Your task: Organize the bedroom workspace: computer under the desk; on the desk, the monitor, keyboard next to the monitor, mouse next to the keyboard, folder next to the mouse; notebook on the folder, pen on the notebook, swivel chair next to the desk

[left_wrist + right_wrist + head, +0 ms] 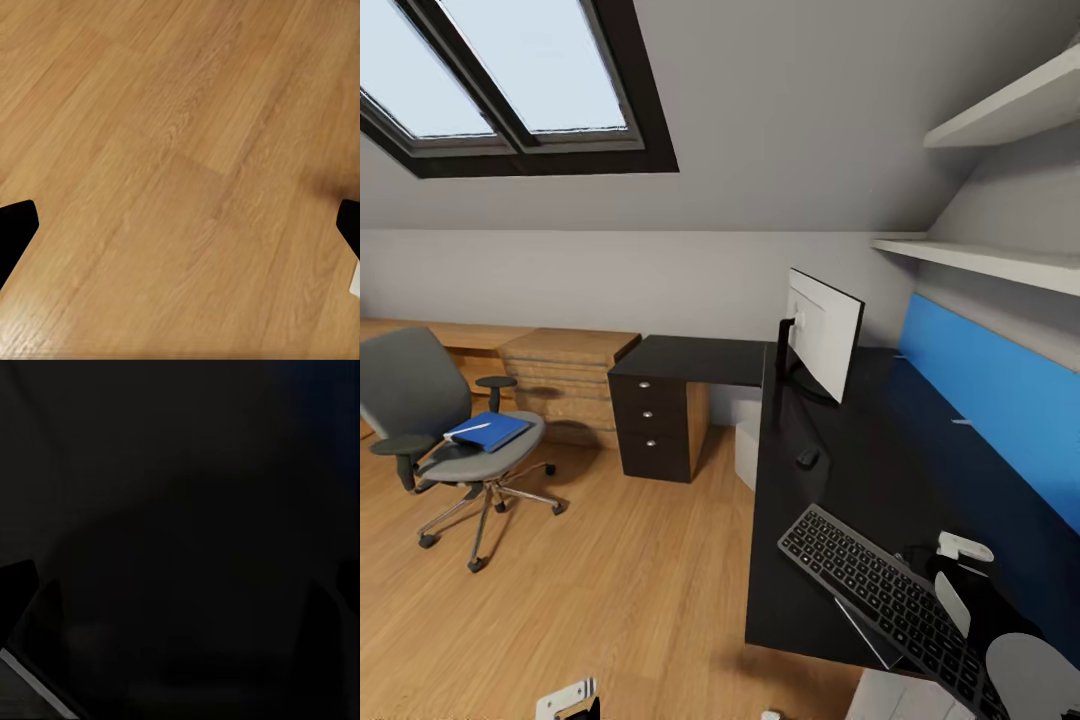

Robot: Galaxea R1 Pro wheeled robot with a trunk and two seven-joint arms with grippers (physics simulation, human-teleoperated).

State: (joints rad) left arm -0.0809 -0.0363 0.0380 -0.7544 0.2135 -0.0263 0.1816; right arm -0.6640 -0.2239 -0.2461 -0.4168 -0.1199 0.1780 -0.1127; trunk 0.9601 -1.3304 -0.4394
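Head view: the keyboard (887, 593) lies tilted at the lower right, overhanging the black surface (860, 440), with the mouse (807, 458) and monitor (822, 333) above it. The blue folder (488, 431) rests on the swivel chair (435, 425) at left. Both arms' jaws stand open.

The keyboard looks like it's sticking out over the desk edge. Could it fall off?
Maybe. The keyboard lies slanted with a corner past the desk edge, near the right arm, so a bump might tip it onto the floor. The mouse sits well back from that edge. The folder still waits on the swivel chair.
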